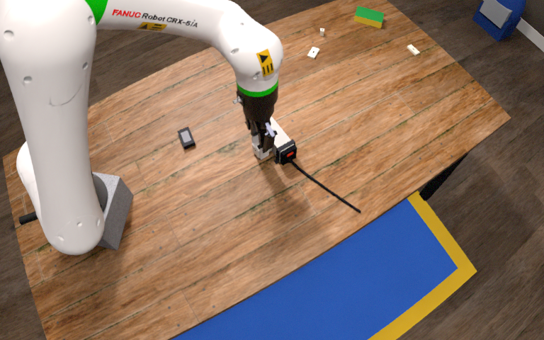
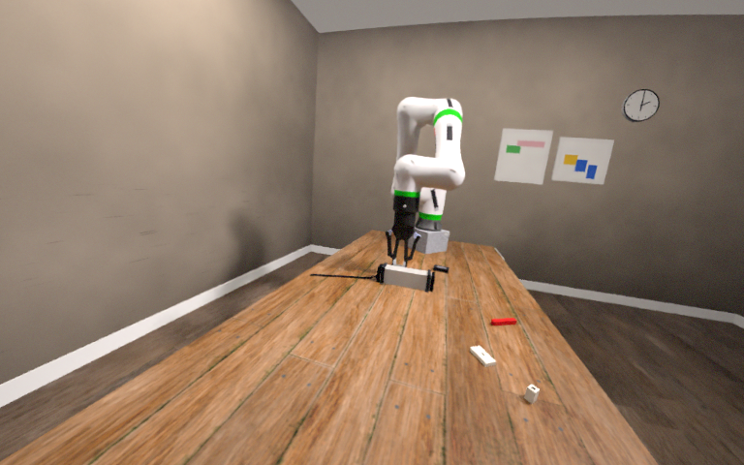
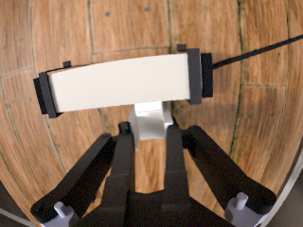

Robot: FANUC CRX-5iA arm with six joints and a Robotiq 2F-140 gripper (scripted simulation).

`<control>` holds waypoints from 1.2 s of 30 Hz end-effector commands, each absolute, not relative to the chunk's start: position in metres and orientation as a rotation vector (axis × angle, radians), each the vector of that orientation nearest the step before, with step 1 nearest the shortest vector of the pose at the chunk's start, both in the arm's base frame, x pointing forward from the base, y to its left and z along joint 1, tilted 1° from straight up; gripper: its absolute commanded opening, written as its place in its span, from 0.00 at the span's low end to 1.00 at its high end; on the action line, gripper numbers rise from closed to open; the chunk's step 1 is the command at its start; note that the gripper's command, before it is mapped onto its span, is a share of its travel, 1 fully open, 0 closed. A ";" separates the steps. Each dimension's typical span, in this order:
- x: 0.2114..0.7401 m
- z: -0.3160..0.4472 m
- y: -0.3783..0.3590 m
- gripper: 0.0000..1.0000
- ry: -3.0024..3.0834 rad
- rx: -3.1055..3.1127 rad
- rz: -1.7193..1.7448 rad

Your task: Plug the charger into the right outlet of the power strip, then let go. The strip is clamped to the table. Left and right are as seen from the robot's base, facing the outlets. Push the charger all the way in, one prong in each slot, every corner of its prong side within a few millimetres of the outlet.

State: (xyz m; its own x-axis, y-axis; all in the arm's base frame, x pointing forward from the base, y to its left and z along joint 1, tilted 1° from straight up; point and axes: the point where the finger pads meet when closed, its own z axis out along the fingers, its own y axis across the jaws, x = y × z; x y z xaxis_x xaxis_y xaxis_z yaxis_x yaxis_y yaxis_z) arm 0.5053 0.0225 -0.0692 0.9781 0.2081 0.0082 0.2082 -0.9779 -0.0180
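Observation:
The white power strip lies in the middle of the table, with black clamps at both ends and a red switch at the end where its black cable leaves. My gripper points down and is shut on the white charger. In the wrist view the charger's far end meets the strip's near side, a little right of its middle. The prongs and slots are hidden.
A small black device lies left of the strip. Small white pieces and a green-yellow block lie at the far end, with a red piece. The grey robot base stands at the left.

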 end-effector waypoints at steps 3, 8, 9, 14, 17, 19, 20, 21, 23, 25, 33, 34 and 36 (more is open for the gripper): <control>0.508 -0.068 0.023 0.10 -0.328 -3.105 -0.019; 0.508 -0.068 0.023 0.38 -0.328 -3.105 -0.019; 0.508 -0.068 0.023 0.38 -0.328 -3.105 -0.019; 0.508 -0.068 0.023 0.38 -0.328 -3.105 -0.019; 0.508 -0.068 0.023 0.38 -0.328 -3.105 -0.019; 0.508 -0.068 0.023 0.38 -0.328 -3.105 -0.019; 0.508 -0.068 0.023 0.38 -0.328 -3.105 -0.019; 0.508 -0.068 0.023 0.38 -0.328 -3.105 -0.019; 0.508 -0.068 0.023 0.38 -0.328 -3.105 -0.019; 0.508 -0.068 0.023 0.38 -0.328 -3.105 -0.019; 0.508 -0.068 0.023 0.38 -0.328 -3.105 -0.019; 0.508 -0.068 0.023 0.38 -0.328 -3.105 -0.019; 0.508 -0.068 0.023 0.38 -0.328 -3.105 -0.019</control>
